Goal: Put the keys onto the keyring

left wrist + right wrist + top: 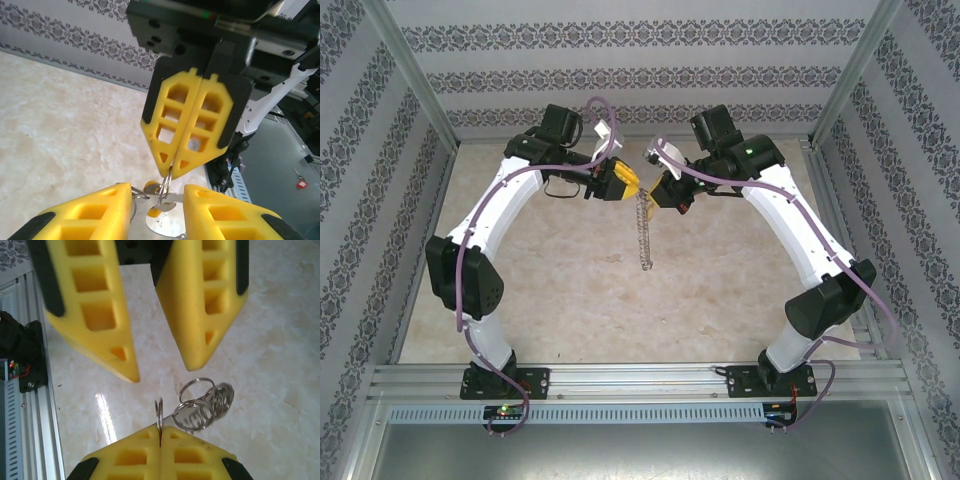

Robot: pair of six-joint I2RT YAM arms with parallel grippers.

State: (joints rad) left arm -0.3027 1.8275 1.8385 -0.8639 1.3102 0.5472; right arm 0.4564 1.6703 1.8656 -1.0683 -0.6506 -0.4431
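My right gripper [160, 430] is shut on the thin split ring of the keyring [159, 412], which stands edge-on out of its tips. More silvery rings and coils [202, 405] hang off that ring. From above, this keyring [643, 235] dangles as a long chain over the table between both grippers. My left gripper [162, 369] is open, its fingertips just beyond the ring and not touching it. In the left wrist view my left gripper [157, 189] frames the shut right gripper [172, 170] and shiny, round silvery metal pieces that mirror the yellow fingers.
The pale marble tabletop [560, 290] lies below, walled by patterned panels [620, 80] at the back and sides. An aluminium rail [640, 380] runs along the near edge by the arm bases. Both arms arch inward and meet above the table's far middle.
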